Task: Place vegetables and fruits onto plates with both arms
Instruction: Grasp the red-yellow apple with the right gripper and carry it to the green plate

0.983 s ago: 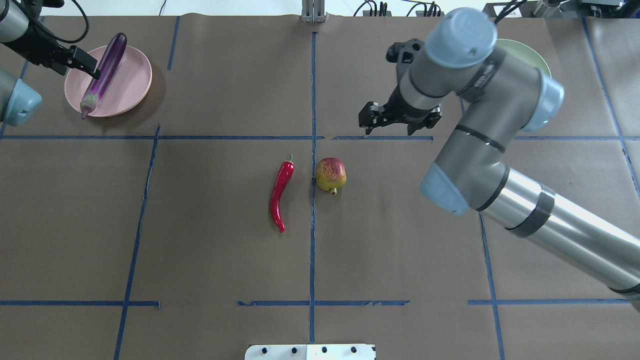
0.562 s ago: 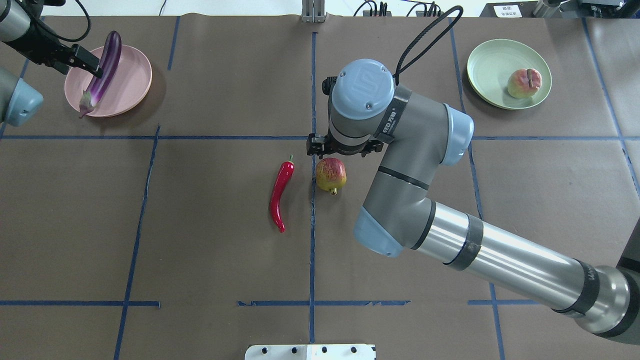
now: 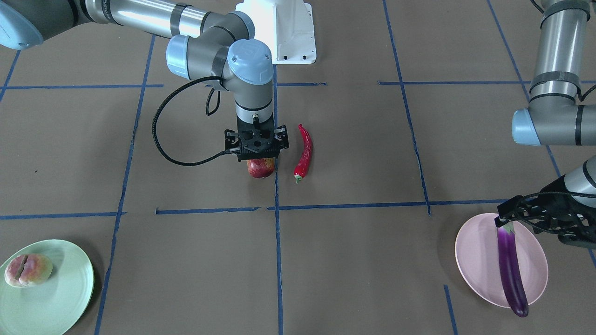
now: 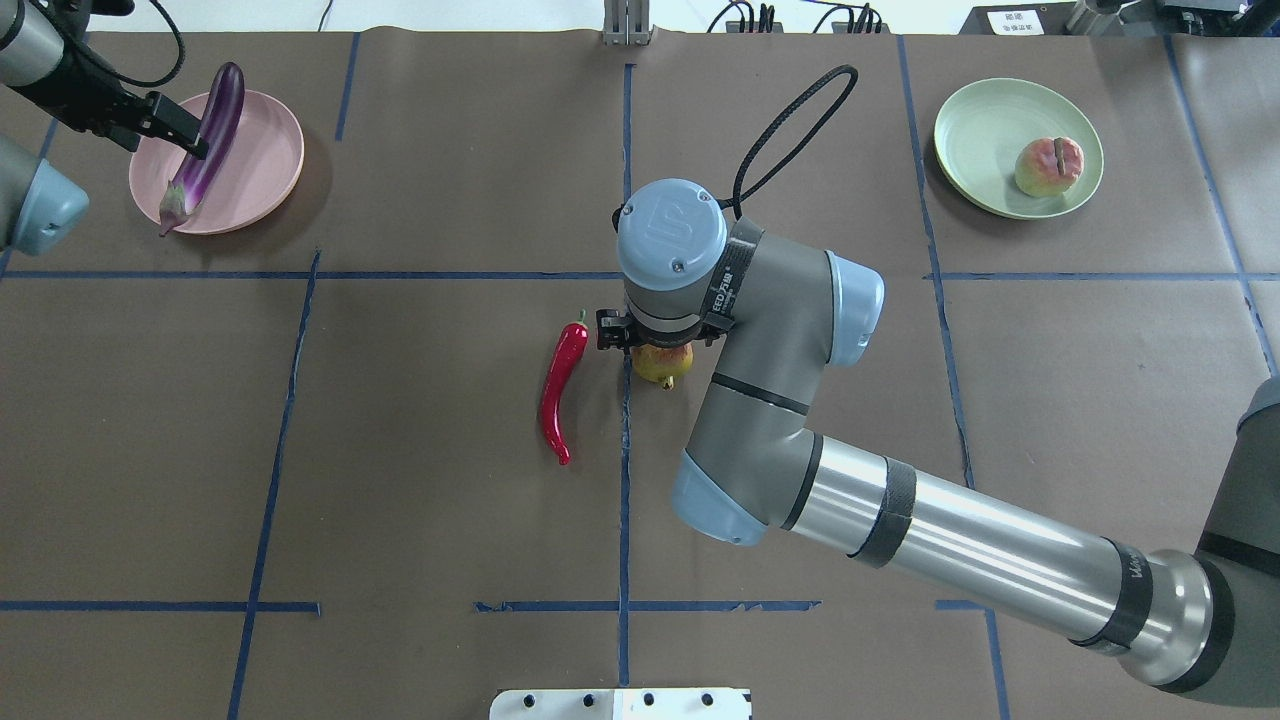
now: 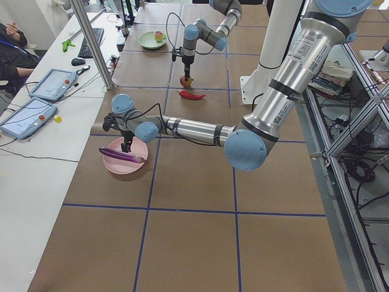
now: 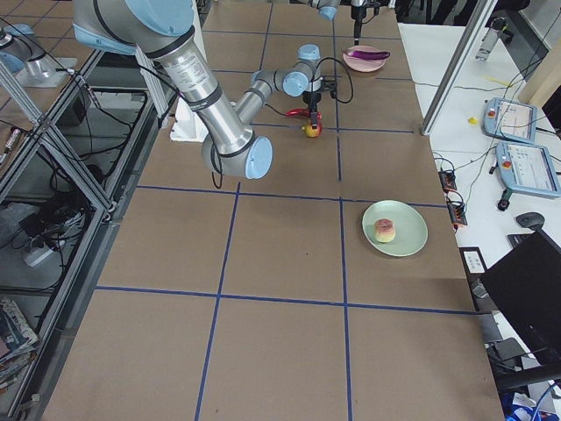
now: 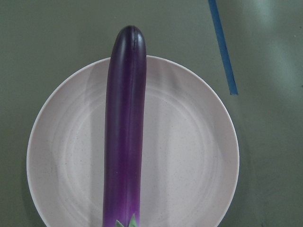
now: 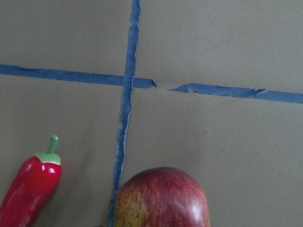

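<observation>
On the pink plate (image 4: pixel 265 150), at the far-left corner in the overhead view: the purple eggplant (image 4: pixel 212 125), laid straight across the dish. Rounded tip poking out past the far rim, green cap at the rim on the robot's side. At that cap end the left gripper (image 3: pixel 504 220), fingers wide open.

On the mint-green plate (image 4: pixel 985 130), at the far-right corner: the peach (image 4: pixel 1048 166), cleft up, toward the plate's right edge, well apart from both grippers.

Off the plates, at the table's middle: the pomegranate (image 3: pixel 260 168) on the brown paper, just right of a blue tape line (image 4: pixel 625 480). Directly above it and covering its top, the right gripper (image 3: pixel 257 151), pointing straight down. Fingers spread wide, not closed on the fruit. Just across the tape line, on the robot's left: the red chili (image 4: pixel 560 385), lying flat, green stem pointing away from the robot, not touching the pomegranate.

Embossed on the light-blue wrist cap (image 4: pixel 670 225) of the right arm: a "UR" logo. Lettering on the band beside it, too small to read. At the far table edge, a white label card (image 4: pixel 1010 20), print illegible.
</observation>
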Available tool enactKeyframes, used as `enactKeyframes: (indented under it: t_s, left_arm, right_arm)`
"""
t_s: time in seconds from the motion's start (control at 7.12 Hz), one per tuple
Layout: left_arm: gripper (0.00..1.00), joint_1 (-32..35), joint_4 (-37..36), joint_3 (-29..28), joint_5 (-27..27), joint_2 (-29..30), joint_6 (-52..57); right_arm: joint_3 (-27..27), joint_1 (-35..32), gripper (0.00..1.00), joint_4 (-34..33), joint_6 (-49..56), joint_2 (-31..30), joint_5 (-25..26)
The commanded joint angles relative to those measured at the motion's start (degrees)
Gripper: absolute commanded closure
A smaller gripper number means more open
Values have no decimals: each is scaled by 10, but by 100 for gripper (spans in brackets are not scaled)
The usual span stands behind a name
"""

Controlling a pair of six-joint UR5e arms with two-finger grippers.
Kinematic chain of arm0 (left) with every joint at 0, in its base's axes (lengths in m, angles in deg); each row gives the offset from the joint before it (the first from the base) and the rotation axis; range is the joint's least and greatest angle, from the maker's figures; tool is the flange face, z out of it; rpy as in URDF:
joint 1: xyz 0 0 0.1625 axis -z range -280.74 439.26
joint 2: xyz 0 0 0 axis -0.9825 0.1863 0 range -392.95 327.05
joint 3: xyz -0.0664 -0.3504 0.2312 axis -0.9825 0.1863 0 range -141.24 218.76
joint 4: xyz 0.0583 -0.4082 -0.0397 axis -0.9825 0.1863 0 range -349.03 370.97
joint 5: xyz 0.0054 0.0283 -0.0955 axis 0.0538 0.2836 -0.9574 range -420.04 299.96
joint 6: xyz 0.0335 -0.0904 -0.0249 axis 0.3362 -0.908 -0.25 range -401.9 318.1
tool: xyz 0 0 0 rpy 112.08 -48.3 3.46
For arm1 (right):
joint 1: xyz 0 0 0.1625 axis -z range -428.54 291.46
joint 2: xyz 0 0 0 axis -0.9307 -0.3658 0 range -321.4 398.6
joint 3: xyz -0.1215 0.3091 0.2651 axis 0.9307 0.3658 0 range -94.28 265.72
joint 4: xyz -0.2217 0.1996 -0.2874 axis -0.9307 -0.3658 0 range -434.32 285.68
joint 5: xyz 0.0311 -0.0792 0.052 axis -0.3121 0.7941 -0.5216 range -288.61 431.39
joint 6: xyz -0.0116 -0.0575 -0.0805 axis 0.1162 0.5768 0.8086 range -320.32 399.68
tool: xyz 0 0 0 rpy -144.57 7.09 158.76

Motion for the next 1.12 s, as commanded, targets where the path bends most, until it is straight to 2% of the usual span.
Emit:
enactKeyframes:
  t_s: [0.0, 0.28, 0.56, 0.84, 0.98]
  left_arm:
    - [0, 0, 0, 3, 0, -2, 1]
    - [0, 0, 0, 9, -1, -3, 1]
    - [0, -2, -1, 28, -3, -4, -2]
    - [0, -37, -8, 64, -2, 9, -101]
    - [0, -59, -9, 67, -1, 28, -149]
  right_arm:
    - [23, 2, 12, 1, -4, 3, 1]
    - [22, 2, 98, 2, -8, 25, 0]
    - [8, -32, 100, -4, -5, 41, -11]
    - [7, -127, 100, -3, 42, 37, -80]
    - [12, -191, 100, -5, 138, 25, -117]
